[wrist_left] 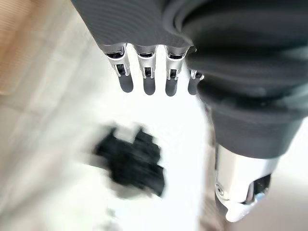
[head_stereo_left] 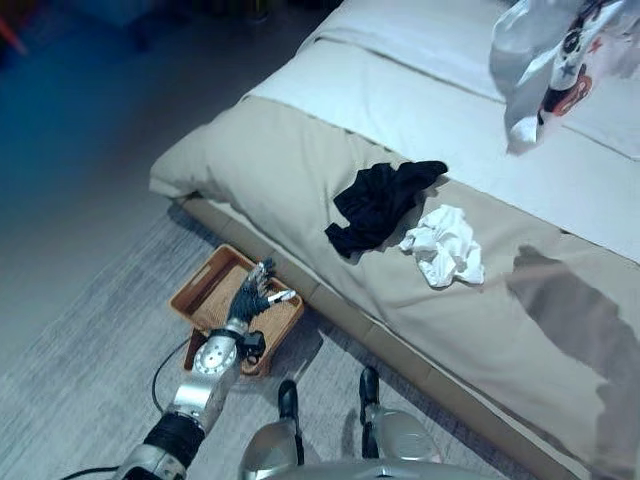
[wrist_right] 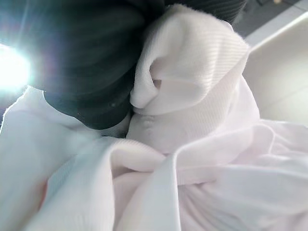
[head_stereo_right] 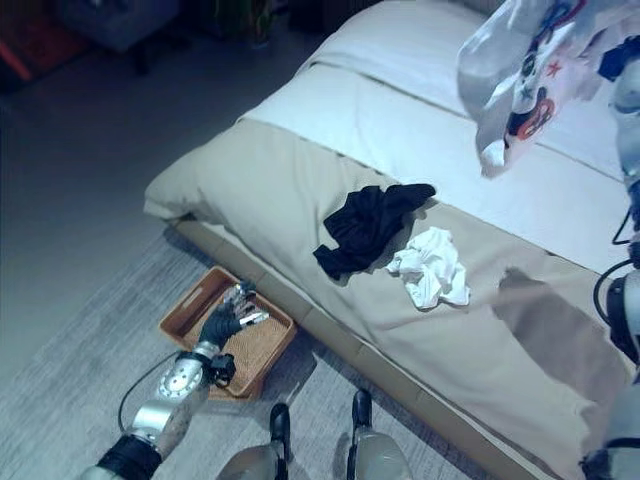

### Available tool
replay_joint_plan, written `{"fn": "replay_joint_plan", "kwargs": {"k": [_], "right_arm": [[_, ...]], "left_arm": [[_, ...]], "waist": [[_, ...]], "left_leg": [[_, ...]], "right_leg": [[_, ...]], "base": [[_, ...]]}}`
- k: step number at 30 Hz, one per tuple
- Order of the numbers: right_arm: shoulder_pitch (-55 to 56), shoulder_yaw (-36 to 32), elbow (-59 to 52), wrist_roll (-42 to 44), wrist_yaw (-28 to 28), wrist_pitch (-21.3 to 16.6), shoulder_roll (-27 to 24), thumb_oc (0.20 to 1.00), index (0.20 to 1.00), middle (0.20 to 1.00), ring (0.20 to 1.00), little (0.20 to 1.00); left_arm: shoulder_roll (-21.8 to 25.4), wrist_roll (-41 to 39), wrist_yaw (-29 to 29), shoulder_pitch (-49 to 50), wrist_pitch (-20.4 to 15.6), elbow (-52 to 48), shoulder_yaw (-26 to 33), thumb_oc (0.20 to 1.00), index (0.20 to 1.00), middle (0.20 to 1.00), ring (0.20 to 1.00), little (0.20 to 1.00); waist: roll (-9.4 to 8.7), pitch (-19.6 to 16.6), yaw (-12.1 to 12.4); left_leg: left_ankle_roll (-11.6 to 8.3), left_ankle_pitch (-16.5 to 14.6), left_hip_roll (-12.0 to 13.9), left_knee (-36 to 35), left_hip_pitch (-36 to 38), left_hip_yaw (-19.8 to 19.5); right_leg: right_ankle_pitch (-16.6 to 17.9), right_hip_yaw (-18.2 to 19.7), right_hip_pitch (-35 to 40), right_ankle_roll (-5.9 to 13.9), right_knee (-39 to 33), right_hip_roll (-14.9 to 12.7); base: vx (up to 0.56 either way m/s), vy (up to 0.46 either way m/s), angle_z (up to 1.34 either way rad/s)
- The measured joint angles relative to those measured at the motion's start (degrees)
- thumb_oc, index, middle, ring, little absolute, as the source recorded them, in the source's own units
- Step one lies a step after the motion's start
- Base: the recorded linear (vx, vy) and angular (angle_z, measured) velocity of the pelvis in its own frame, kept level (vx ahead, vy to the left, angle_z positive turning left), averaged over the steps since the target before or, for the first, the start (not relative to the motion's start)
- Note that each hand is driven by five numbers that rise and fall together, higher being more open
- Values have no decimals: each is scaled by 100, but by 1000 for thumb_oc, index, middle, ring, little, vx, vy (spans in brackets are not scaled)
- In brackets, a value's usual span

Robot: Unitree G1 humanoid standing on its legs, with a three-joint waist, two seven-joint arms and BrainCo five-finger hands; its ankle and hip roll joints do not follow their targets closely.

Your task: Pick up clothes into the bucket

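Printed white garment with red and dark motifs [head_stereo_left: 545, 60]: lifted high over the bed [head_stereo_left: 300, 170], bunched around the right hand [wrist_right: 86, 62]; fingers hidden in the cloth, state not tellable. Not yet binned.
Crumpled black garment [head_stereo_left: 380, 205]: lying on the beige cover, untouched.
Crumpled white cloth [head_stereo_left: 445, 245]: just beside the black one, untouched.
Shallow brown woven basket [head_stereo_left: 200, 285]: on the floor against the bed, apparently empty.
Left hand [head_stereo_left: 252, 292]: hovering over the basket, fingers [wrist_left: 144, 77] straight, holding nothing.
Progress, judged: early.

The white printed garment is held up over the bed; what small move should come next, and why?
Probably bring the white printed garment, which hangs high above the bed, and the left hand together over the bed, so both hands hold it, because the left hand is open and empty.
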Motion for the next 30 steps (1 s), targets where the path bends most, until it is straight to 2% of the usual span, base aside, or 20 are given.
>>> {"fn": "replay_joint_plan", "kwargs": {"k": [2,6,10,17,23,30], "right_arm": [[389,12,-389,23,246,-81,2,200,200,200,200,200],[1404,-21,-1608,77,845,-252,-21,200,200,200,200,200],[2463,-63,-2383,343,1585,-387,28,200,200,200,200,200],[3338,-128,-3410,1014,2533,-444,13,200,200,200,200,200],[3340,-128,-4239,1384,2834,-521,50,200,200,200,200,200],[3340,-129,-4879,1495,2857,-625,660,200,200,200,200,200]], "left_arm": [[118,4,-9,-338,29,-365,39,1000,1000,1000,1000,1000],[254,85,35,-1333,15,-843,20,1000,1000,1000,1000,1000],[178,567,146,-2232,35,-853,-400,1000,1000,1000,1000,1000],[35,1114,222,-2603,159,-493,-831,1000,1000,1000,1000,1000],[-190,1189,221,-2639,304,4,-970,1000,1000,1000,1000,1000],[-574,1457,201,-2680,413,467,-1256,1000,1000,1000,1000,1000]], "waist": [[-32,-139,-120],[-92,-458,-168],[-90,-554,-247],[-4,-610,-280],[20,-626,-264],[24,-630,-263]], "left_leg": [[-9,-54,41,-1,142,37],[-7,-113,102,-2,265,112],[-29,-139,114,-2,405,104],[-30,-139,116,-3,408,101],[-30,-137,114,-1,418,76],[-30,-139,109,-2,495,22]], "right_leg": [[-18,43,122,-4,-1,17],[-70,83,214,16,-1,82],[-122,68,367,7,0,93],[-123,64,369,4,0,92],[-106,39,392,-20,0,90],[-131,-13,487,-7,0,81]], "base": [[84,-28,-8],[44,-15,-9],[0,0,0],[0,0,0],[1,-1,1],[0,3,4]]}}
